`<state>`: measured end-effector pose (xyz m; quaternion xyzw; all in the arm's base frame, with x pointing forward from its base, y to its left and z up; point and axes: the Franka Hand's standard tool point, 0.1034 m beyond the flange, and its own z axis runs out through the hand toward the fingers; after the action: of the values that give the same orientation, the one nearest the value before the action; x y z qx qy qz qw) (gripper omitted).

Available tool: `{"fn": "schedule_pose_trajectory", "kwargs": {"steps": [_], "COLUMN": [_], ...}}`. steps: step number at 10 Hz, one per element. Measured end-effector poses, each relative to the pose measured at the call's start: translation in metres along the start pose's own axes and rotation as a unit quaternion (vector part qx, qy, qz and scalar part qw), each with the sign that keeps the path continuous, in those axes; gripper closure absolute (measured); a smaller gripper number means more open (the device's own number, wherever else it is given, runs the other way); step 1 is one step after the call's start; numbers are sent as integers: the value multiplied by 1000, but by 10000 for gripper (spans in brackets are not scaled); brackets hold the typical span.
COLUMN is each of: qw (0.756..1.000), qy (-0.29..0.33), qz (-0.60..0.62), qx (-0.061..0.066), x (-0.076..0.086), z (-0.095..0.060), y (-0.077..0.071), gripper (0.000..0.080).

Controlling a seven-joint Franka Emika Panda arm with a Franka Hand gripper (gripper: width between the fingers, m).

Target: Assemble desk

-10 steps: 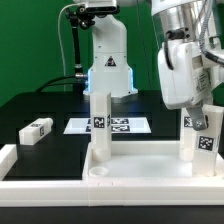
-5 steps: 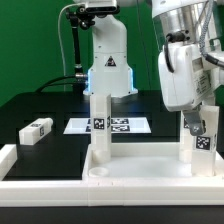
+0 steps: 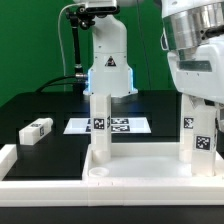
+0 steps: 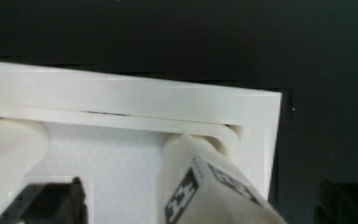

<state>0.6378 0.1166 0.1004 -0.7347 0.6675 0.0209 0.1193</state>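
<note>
In the exterior view, the gripper (image 3: 200, 97) is hanging just above the standing leg (image 3: 197, 135) at the exterior view's right, and from here I cannot tell how its jaws stand. That leg is standing upright in a corner of the white tabletop (image 3: 140, 172), which is lying at the front of the black table (image 3: 45, 108). A second leg (image 3: 100, 125) is standing upright at the tabletop's corner toward the exterior view's left. A loose leg (image 3: 36, 130) is lying on its side, well apart from the tabletop. The marker board (image 3: 112, 126) is lying flat behind it.

In the wrist view, the dark, blurred fingertips (image 4: 51, 200) are standing spread wide, one on each side of the standing leg (image 4: 211, 185), gripping nothing. The tabletop's raised rim (image 4: 140, 100) is running behind both legs.
</note>
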Motion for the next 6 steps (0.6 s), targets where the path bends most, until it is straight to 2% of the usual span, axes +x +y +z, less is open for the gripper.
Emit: {"fn": "schedule_pose_trajectory", "kwargs": {"steps": [2,3,4,5,6], "qw": [996,984,954,941,943], "qy": [1,9,17,22,22], "qz": [-89,-180,-300,-338,-330], "qx": [-1,-10,-18,-15,-15], "x": [1,4,12,17,12], "z": [0,-3,-8,-11,-9], "y": [0,-2,-10,-16,-15], "gripper": [151,151,151,151,151]}}
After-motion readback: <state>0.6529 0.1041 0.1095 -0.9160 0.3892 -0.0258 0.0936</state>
